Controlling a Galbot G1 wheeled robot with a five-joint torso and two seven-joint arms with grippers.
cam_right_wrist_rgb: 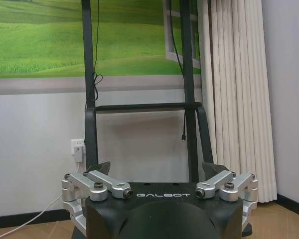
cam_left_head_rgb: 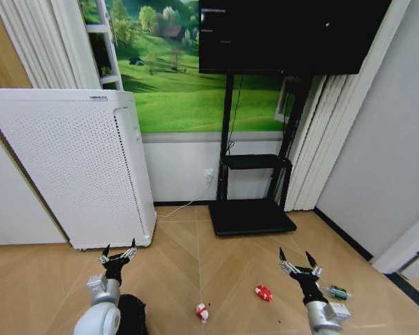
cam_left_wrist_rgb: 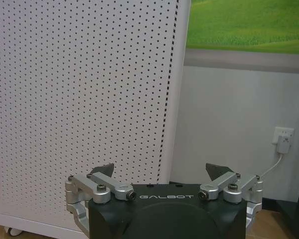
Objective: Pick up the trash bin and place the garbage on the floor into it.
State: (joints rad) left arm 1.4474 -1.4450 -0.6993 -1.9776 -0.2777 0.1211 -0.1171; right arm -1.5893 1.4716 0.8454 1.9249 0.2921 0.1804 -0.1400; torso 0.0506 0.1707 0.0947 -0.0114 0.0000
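Observation:
The trash bin [cam_left_head_rgb: 133,313] is a black mesh shape at the lower edge of the head view, partly hidden behind my left arm. My left gripper [cam_left_head_rgb: 119,254] hangs open just above and beyond it, empty [cam_left_wrist_rgb: 162,172]. The garbage lies on the wooden floor: a red-and-white wrapper [cam_left_head_rgb: 202,312] in the middle, a red wrapper [cam_left_head_rgb: 264,293] to its right, and a small clear bottle with a green label [cam_left_head_rgb: 337,292] farther right. My right gripper [cam_left_head_rgb: 299,262] is open and empty between the red wrapper and the bottle, raised off the floor [cam_right_wrist_rgb: 157,169].
A tall white perforated appliance [cam_left_head_rgb: 70,167] [cam_left_wrist_rgb: 84,99] stands at the left against the wall. A black TV stand [cam_left_head_rgb: 251,216] [cam_right_wrist_rgb: 142,107] with a flat base sits ahead, and a cable runs from the appliance to a wall socket [cam_left_wrist_rgb: 283,139]. Curtains [cam_left_head_rgb: 321,139] hang at the right.

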